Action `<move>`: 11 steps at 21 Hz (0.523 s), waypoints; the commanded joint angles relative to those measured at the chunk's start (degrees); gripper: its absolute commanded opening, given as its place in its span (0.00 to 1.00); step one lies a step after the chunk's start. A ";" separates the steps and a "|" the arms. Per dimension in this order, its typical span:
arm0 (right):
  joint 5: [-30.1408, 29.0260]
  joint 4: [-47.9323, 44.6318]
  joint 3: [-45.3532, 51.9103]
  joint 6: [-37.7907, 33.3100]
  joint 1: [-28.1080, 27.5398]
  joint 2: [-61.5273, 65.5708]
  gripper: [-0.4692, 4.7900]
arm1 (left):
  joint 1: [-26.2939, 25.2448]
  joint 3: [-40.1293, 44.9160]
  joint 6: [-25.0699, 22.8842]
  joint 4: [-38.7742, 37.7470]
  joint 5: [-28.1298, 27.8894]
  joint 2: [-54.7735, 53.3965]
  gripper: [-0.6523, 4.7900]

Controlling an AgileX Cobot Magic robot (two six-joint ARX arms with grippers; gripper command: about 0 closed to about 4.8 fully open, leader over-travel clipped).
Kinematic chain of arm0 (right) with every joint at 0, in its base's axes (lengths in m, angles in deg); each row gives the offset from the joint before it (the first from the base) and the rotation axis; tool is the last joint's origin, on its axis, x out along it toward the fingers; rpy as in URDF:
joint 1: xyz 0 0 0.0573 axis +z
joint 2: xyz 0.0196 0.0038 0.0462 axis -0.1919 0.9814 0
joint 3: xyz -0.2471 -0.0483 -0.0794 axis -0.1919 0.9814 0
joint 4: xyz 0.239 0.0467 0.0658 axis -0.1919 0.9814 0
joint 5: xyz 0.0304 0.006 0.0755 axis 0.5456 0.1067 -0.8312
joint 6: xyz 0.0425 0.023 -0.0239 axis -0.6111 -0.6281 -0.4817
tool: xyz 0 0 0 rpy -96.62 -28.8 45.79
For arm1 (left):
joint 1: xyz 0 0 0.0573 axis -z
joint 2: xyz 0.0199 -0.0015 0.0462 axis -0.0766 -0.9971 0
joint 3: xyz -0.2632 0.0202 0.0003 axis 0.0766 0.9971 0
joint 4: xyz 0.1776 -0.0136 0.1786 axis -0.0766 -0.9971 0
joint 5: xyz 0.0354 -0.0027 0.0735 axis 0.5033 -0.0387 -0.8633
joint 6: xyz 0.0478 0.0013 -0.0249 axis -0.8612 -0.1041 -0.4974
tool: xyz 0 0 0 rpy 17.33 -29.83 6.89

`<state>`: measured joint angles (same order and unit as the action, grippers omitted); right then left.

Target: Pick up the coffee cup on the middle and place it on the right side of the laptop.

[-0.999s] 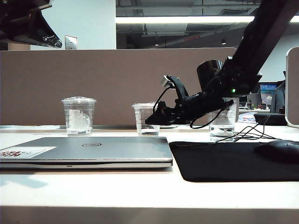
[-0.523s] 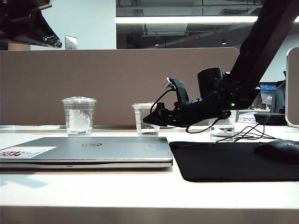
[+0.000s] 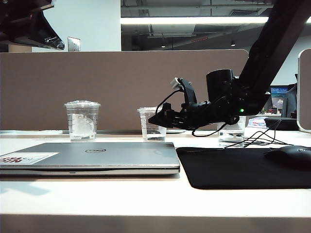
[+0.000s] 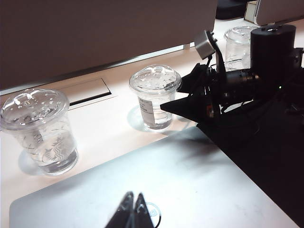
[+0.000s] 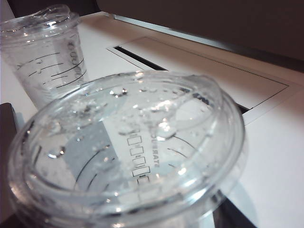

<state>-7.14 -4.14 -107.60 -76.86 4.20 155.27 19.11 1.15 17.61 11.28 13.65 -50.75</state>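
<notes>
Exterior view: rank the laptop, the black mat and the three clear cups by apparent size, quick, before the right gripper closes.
1. laptop and black mat: similar, won't rank.
2. left cup.
3. coffee cup, middle, right gripper at it.
Right cup: mostly hidden by the arm, unranked.
Left gripper: over the laptop.

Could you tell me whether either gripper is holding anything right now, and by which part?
Nothing is held. The right gripper stands open at the coffee cup; the left gripper is shut, empty.
</notes>
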 commanded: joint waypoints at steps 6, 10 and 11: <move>-1.01 0.68 -6.95 -5.57 0.17 3.50 1.00 | -0.02 -0.20 -0.17 0.50 0.02 0.11 0.11; -3.39 0.76 -7.37 -5.60 0.20 3.96 1.00 | -0.02 -0.20 -0.17 0.50 0.02 0.11 0.11; -4.22 0.76 -7.37 -5.60 0.20 4.20 1.00 | -0.02 -0.20 -0.17 0.50 0.02 0.11 0.11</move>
<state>-9.61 -2.41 -114.66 -82.21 4.22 159.40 19.14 1.15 17.61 11.28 13.65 -50.75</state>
